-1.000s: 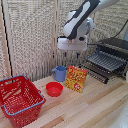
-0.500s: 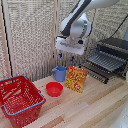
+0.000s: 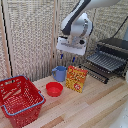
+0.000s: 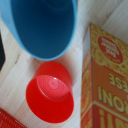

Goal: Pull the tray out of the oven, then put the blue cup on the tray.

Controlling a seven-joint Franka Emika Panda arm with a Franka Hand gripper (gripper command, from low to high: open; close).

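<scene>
Oven (image 3: 116,54): on the exterior view's right of the gripper, door dropped open.
Basket (image 3: 19,99): red, below the gripper and far to the exterior view's left.
Tray (image 3: 106,60): wire rack drawn out over the open door, beside the gripper on the exterior view's right.
Box (image 3: 76,79): upright, orange and yellow, just below the gripper.
Gripper (image 3: 66,57): hangs above the cup, fingers spread apart, holding nothing.
Cup (image 3: 60,73): blue, upright on the table right under the gripper, touching neither finger.
Bowl (image 3: 54,89): red, in front of the cup, below the gripper.
</scene>
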